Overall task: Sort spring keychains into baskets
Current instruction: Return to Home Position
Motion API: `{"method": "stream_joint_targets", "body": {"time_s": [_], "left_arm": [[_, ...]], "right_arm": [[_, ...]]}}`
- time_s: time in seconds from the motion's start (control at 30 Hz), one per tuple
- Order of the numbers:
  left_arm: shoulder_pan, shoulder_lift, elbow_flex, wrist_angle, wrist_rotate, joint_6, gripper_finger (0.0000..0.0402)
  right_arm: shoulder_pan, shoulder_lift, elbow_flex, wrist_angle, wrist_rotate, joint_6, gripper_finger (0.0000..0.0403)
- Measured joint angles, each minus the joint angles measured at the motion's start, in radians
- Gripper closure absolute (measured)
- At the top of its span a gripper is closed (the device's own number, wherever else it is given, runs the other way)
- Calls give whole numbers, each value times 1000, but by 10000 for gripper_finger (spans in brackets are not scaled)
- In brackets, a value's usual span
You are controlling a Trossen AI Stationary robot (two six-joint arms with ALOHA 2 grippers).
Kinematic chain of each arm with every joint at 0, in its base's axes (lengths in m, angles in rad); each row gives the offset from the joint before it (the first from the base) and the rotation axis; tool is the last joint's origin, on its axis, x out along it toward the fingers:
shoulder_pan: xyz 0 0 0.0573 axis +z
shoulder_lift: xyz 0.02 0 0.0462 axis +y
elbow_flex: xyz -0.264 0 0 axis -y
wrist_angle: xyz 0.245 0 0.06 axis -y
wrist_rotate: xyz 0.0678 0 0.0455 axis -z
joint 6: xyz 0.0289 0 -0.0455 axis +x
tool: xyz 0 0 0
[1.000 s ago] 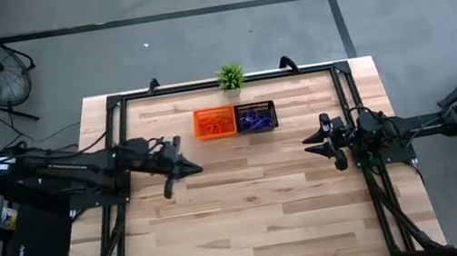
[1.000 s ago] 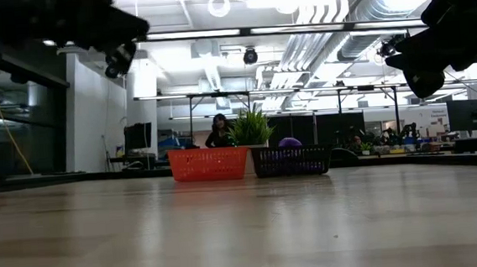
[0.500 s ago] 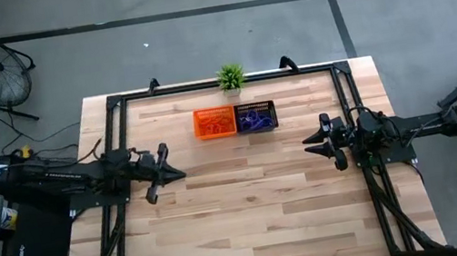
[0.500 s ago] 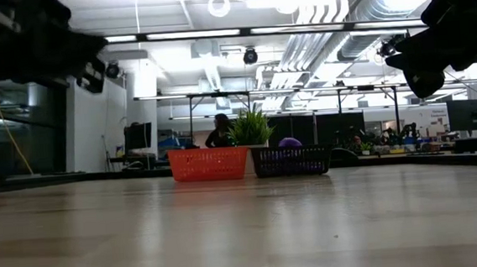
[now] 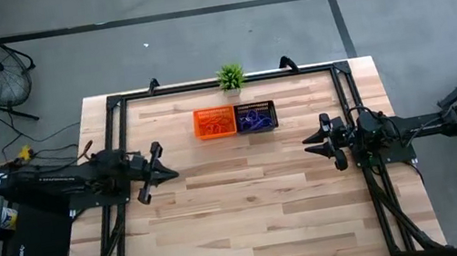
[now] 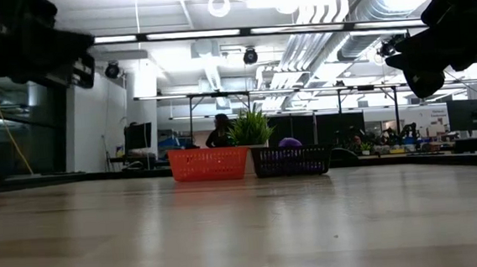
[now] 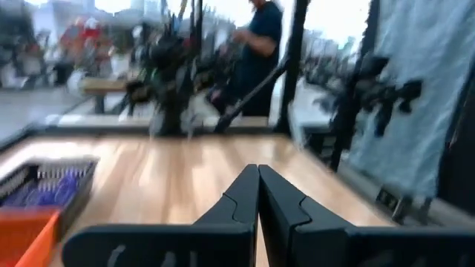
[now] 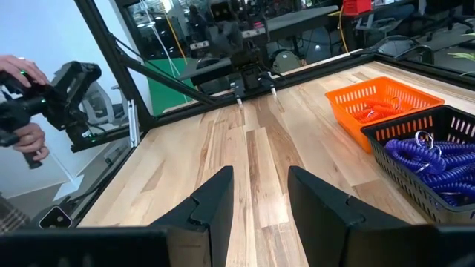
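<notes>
Two mesh baskets stand side by side at the table's far middle: the orange basket (image 5: 214, 122) holds orange-red spring keychains (image 8: 375, 111), and the black basket (image 5: 255, 116) holds purple ones (image 8: 415, 152). No keychain shows on the bare table. My left gripper (image 5: 171, 174) hangs shut and empty above the table's left part, pointing level toward the right; its fingers meet in the left wrist view (image 7: 257, 176). My right gripper (image 5: 307, 146) hangs open and empty above the right part, pointing left, with nothing between its fingers (image 8: 260, 182).
A small green potted plant (image 5: 231, 77) stands at the far edge behind the baskets. A black frame rail (image 5: 221, 82) runs around the tabletop. A person's hands hold a dark device (image 8: 30, 89) beyond the table's near side. The wide middle and near wood is bare.
My left gripper has drawn back toward the table's left edge and sunk a little, staying shut and empty. My right gripper has kept still.
</notes>
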Motion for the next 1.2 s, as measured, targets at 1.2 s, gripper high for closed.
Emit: {"method": "stream_joint_targets", "body": {"time_s": [1.2], "left_arm": [[90, -378, -2, -444, -62, -50, 400]], "right_arm": [[0, 0, 0, -2, 2, 0, 279]]}}
